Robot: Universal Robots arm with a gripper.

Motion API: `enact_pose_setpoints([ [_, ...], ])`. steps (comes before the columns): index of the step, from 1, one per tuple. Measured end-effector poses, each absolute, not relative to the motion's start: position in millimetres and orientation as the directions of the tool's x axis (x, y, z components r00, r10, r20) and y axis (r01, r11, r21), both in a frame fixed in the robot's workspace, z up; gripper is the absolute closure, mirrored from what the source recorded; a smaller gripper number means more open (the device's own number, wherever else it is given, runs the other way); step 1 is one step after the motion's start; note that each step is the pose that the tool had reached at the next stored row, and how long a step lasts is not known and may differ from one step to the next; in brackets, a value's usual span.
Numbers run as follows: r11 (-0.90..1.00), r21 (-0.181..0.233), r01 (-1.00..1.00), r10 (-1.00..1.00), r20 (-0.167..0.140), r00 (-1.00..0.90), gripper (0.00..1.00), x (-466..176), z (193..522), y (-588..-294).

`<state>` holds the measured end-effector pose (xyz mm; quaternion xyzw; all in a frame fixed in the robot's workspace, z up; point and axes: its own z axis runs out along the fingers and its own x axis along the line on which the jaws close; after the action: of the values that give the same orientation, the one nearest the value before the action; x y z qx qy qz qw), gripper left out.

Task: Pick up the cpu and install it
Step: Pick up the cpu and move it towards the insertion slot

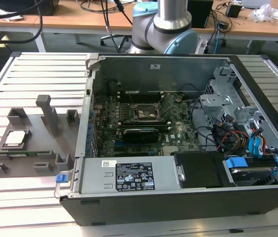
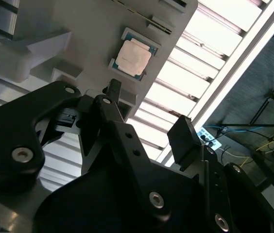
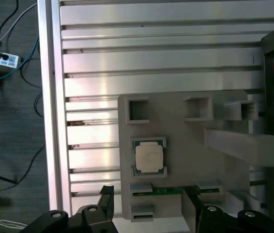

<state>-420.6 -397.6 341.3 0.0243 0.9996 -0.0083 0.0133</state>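
The cpu (image 1: 15, 138) is a small square chip with a pale metal top. It lies flat in a recess of the grey holder plate (image 1: 33, 129) at the exterior view's left. In both wrist views my gripper (image 3: 149, 206) hangs well above the cpu (image 3: 149, 156), open, with nothing between its black fingers (image 3: 106, 198). In the second wrist view the cpu (image 2: 133, 55) lies beyond the gripper (image 2: 149, 114), clear of both fingertips. The dark square socket (image 1: 146, 112) sits on the motherboard (image 1: 173, 133) inside the open computer case (image 1: 144, 177).
The grey holder plate (image 3: 176, 131) carries upright blocks (image 1: 48, 113) and a green memory stick (image 3: 168, 191) next to the cpu. All stands on a ribbed aluminium table (image 1: 35, 197). Drive cages and cables (image 1: 237, 133) fill the case's right side. The arm's base (image 1: 168, 29) stands behind the case.
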Motion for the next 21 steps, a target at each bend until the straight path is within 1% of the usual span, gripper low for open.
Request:
enact_pose_setpoints([
  [15,0.999,-0.016,0.049,0.048,-0.027,-0.998,0.34,-420.6,329.8,-397.5],
  [17,0.999,-0.03,0.04,0.039,-0.028,-0.999,0.34,-403.3,314.0,-396.4],
  [21,0.999,-0.03,0.04,0.039,-0.028,-0.999,0.34,-401.7,310.8,-396.4],
])
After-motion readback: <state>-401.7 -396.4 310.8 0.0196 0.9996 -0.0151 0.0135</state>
